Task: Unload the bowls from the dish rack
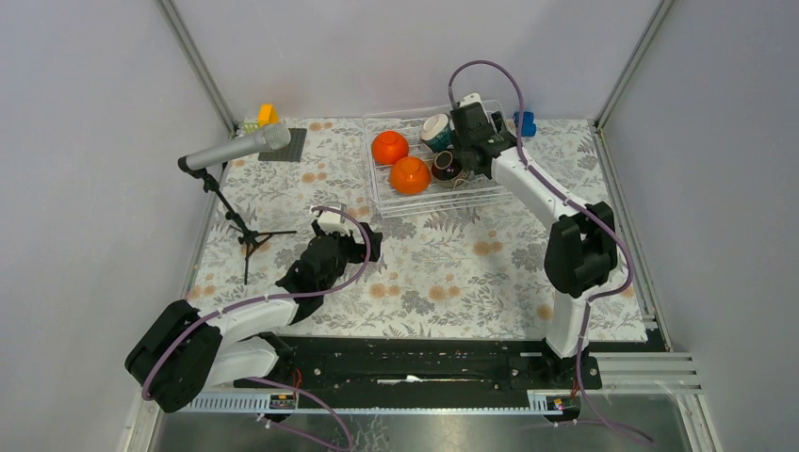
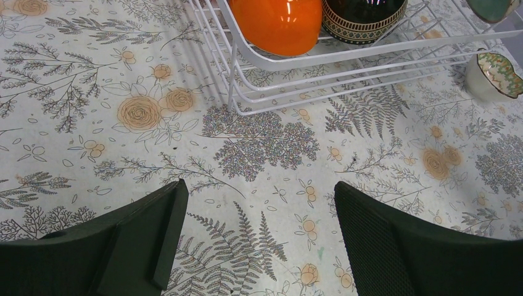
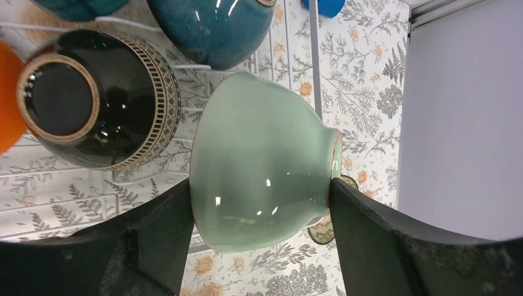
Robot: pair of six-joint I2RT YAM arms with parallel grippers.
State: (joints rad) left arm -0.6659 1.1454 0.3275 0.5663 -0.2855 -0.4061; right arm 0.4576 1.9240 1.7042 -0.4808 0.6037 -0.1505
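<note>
Right tool (image 3: 260,188) pinches the mint green bowl (image 3: 259,142) at the dish rack's (image 1: 424,198) right end. Left tool (image 2: 259,188) hangs spread, empty. Next we lift clear, then lower onto the surface (image 2: 92,123).

Light is bright, even and soft from overhead, leaving only faint shadows on the tabletop (image 2: 259,154). Small white glints mark the mint bowl (image 3: 259,166) between the right fingers (image 3: 401,246) and the orange bowl (image 2: 277,24) beyond the left fingers (image 2: 123,240). The near fingers look dark and slightly soft.

Wire dish rack (image 1: 391,200), orange bowls (image 1: 410,175) upturned inside — mint bowl (image 3: 259,163) sideways
</note>
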